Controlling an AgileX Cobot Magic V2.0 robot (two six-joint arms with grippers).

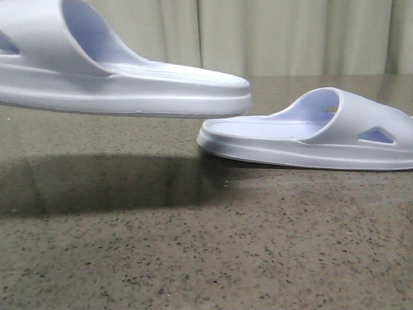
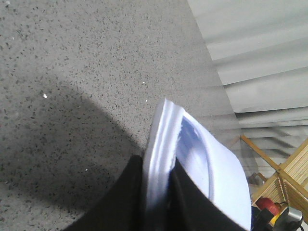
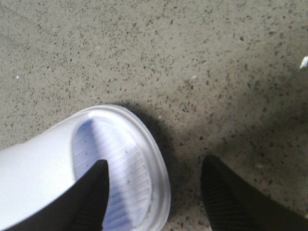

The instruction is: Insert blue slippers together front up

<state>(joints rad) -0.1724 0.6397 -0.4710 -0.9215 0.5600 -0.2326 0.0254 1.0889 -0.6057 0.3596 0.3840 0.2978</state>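
Note:
Two pale blue-white foam slippers show in the front view. One slipper [image 1: 122, 71] hangs in the air at the upper left, its end reaching toward the middle. In the left wrist view my left gripper [image 2: 159, 192] is shut on this slipper's [image 2: 202, 163] sole edge. The second slipper [image 1: 310, 132] lies flat on the table at the right, strap to the right. In the right wrist view my right gripper [image 3: 154, 192] is open above that slipper's [image 3: 125, 159] end: one finger over the ribbed footbed, the other over bare table. Neither gripper shows in the front view.
The speckled stone tabletop [image 1: 193, 258] fills the front view, with a dark shadow under the lifted slipper. A pale curtain [image 1: 290, 35] hangs behind. A wooden frame [image 2: 284, 173] stands past the table's far edge in the left wrist view.

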